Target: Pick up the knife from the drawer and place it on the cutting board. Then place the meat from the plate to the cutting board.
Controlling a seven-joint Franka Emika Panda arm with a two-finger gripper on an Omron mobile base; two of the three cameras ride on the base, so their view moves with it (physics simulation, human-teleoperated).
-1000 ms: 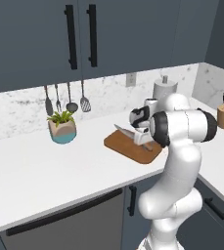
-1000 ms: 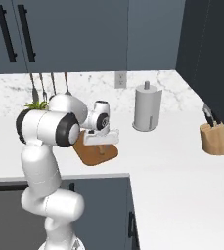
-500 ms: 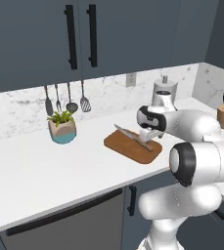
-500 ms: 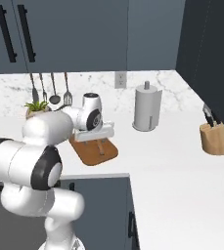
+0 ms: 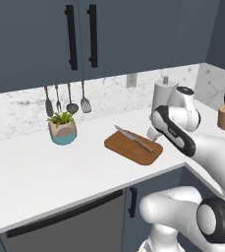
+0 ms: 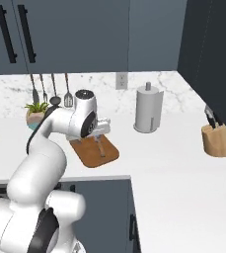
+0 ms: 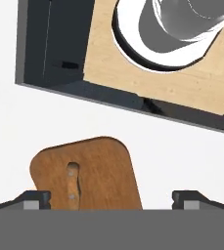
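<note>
The flat brown wooden cutting board (image 5: 133,146) with rounded corners is taken as the landmark; it lies on the white desk (image 5: 45,172) near the front edge. The long slim knife (image 5: 135,140) with a pointed silver blade and a light brown wooden handle is laid flat on the cutting board, running lengthwise across its top surface. In the hand view the cutting board (image 7: 86,173) is seen at the lower centre, with the knife handle (image 7: 73,188) resting on it.

The end effector (image 6: 100,127) of the white arm is held just above the far side of the cutting board (image 6: 94,152), apart from the knife (image 6: 100,146). The end effector is released: in the hand view the two dark fingertips (image 7: 33,199) stand wide apart with nothing between them.

A small potted green plant in a teal-and-tan pot (image 5: 62,128) stands to the left of the cutting board, near the marble backsplash. A white paper towel roll on an upright holder (image 6: 148,108) stands behind and to the right of the cutting board. A tan wooden knife block (image 6: 217,139) is placed well apart to the right of the cutting board.
</note>
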